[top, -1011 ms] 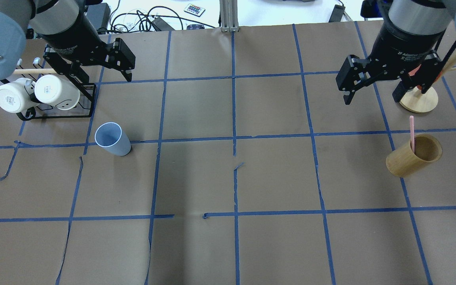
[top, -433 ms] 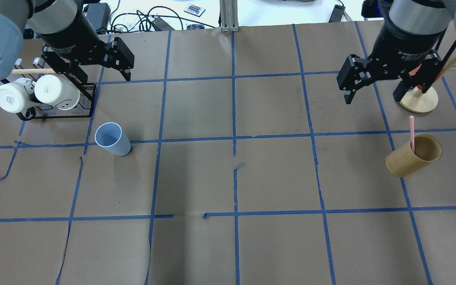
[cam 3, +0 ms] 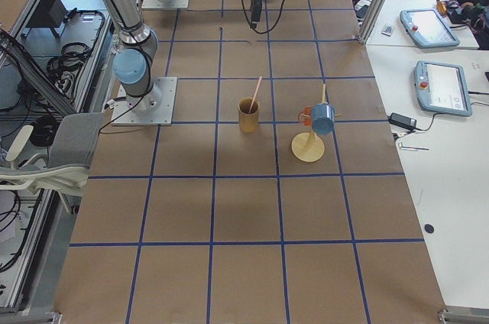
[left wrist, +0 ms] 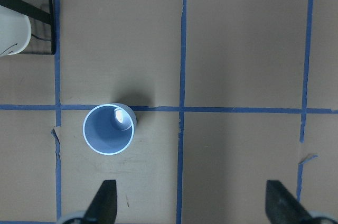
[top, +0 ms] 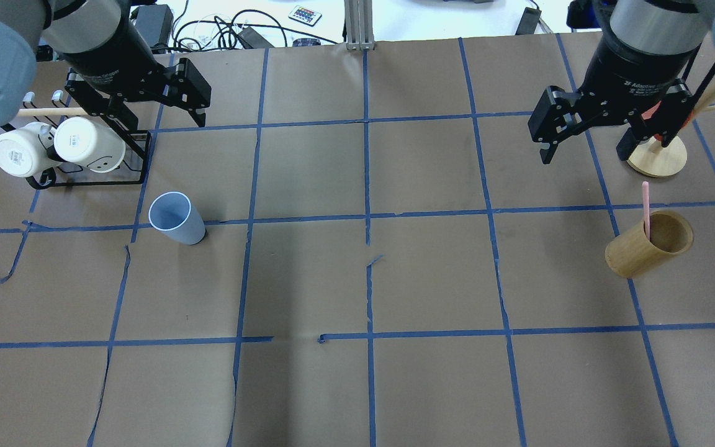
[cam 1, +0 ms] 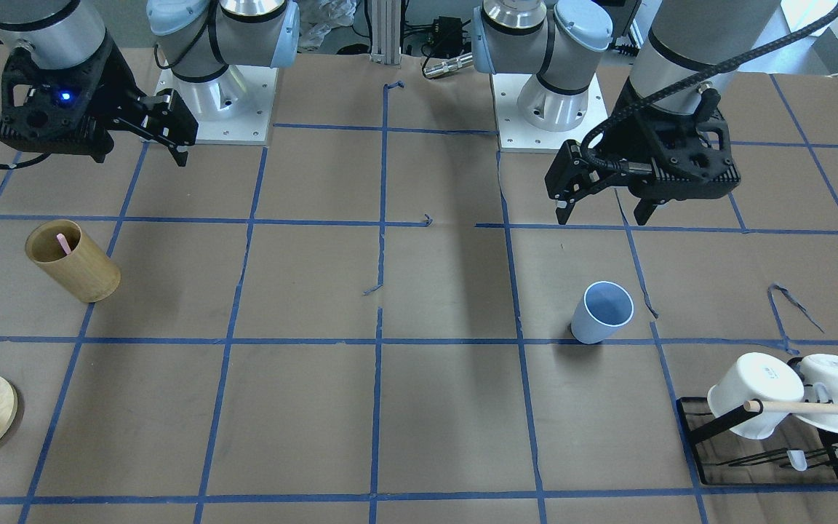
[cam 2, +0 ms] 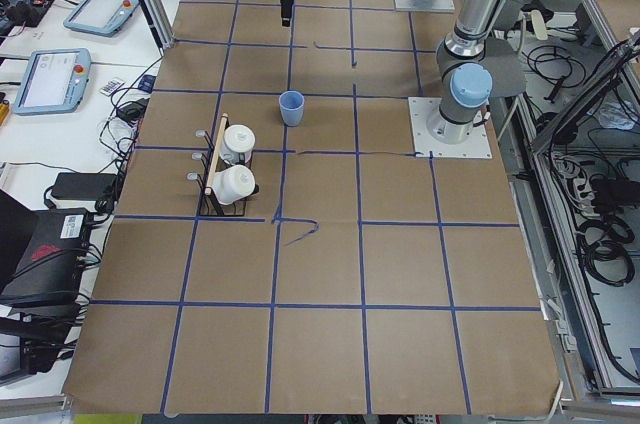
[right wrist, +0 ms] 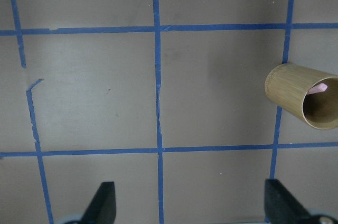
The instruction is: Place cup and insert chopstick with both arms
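The light-blue cup (top: 176,218) stands upright on the table's left half; it also shows in the front view (cam 1: 603,311) and in the left wrist view (left wrist: 109,129). My left gripper (top: 162,118) hangs open and empty above the table, apart from the cup and farther back. The pale-pink chopstick (top: 645,208) stands in a tan bamboo cylinder (top: 648,243) on the right; the right wrist view shows its tip (right wrist: 318,89). My right gripper (top: 584,152) is open and empty, high above the table, left of and behind the cylinder.
A black rack (top: 140,155) with two white mugs (top: 87,144) and a wooden dowel stands at the back left, beside my left gripper. A round wooden stand (top: 658,158) carrying a blue mug (cam 3: 322,118) is at the back right, close to my right gripper.
Both grippers have shifted only very slightly and stay open. The cup, the chopstick and the cylinder have not moved.
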Available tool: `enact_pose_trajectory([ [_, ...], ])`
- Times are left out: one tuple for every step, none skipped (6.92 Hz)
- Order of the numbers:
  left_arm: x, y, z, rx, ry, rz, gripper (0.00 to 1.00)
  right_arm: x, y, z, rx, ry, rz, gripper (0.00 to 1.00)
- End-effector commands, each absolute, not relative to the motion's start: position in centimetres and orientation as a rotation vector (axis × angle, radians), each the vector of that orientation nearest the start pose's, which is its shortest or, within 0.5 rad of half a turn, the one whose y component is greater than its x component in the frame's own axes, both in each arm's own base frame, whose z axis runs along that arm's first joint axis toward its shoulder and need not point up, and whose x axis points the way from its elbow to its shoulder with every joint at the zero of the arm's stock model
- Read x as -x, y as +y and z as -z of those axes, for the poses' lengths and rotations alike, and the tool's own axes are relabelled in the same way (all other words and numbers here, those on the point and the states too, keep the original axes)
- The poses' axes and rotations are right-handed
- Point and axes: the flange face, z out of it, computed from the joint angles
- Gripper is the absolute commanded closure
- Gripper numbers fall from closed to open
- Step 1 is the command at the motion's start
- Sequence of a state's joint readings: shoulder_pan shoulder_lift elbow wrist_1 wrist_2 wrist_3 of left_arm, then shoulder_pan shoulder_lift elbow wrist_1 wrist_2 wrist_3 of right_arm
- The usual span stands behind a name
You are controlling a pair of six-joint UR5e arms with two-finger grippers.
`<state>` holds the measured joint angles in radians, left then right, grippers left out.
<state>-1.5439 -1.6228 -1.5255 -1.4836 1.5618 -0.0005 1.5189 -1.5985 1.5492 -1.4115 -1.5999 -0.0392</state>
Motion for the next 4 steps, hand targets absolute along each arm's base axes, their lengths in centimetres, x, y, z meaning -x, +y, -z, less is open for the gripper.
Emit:
enact_pose_trajectory([
  [10.6, -52.7, -48.3, -0.112, 3.139, 0.097, 0.00, -10.7, -47.5, -49.8, -0.017, 3.161, -0.160, 0.00],
  [9.3, -53.2, -46.4, -0.087, 3.136, 0.123, 0.00, -9.7, -48.0, -49.3, -0.046, 3.160, -0.172, 0.00],
  [6.0, -53.4, -43.3, -0.051, 3.133, 0.132, 0.00, -6.6, -48.6, -49.1, -0.122, 3.146, -0.191, 0.00],
  [0.6, -52.7, -39.1, -0.029, 3.146, 0.048, 0.00, -3.2, -49.0, -48.7, -0.235, 3.140, -0.210, 0.00],
])
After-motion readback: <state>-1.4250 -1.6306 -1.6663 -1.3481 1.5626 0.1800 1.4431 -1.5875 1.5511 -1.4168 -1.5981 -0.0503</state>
